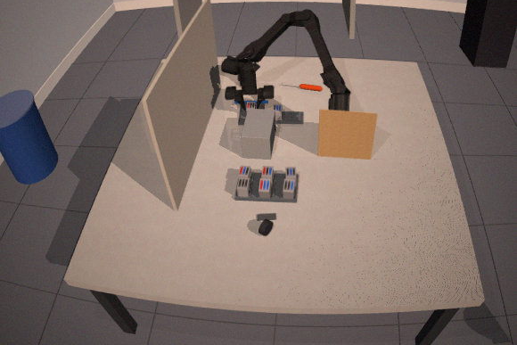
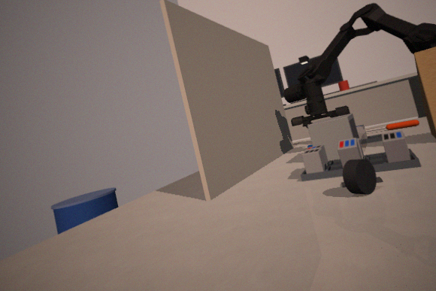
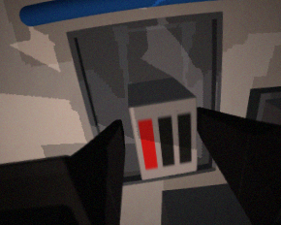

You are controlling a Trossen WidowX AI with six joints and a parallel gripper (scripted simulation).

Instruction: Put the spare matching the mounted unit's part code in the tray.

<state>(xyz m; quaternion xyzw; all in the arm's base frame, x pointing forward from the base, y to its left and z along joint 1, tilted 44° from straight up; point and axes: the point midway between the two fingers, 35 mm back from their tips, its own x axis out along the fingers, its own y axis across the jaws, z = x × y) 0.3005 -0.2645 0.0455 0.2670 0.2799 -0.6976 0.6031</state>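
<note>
A small grey spare [image 3: 162, 145] with one red and two black stripes stands upright inside the dark-rimmed grey tray [image 3: 78, 73]. My gripper [image 3: 158, 120] [image 1: 251, 102] is open. Its fingers stand on either side of the spare with a narrow gap on each side. In the top view the gripper hangs just behind the grey mounted unit [image 1: 258, 134] [image 2: 332, 134], and the spare [image 1: 252, 105] shows between the fingers. In the exterior view the unit hides the fingertips. The rack [image 1: 267, 200] with several striped spares lies in front of the unit.
A tall beige panel [image 1: 178, 110] [image 2: 225, 100] stands left of the gripper. A brown board [image 1: 347, 134] stands to the right. An orange screwdriver [image 1: 309, 86] [image 2: 402, 125] lies behind. A black wheel [image 1: 266, 226] [image 2: 358, 176] lies near the rack. A blue barrel [image 1: 24, 138] stands on the floor.
</note>
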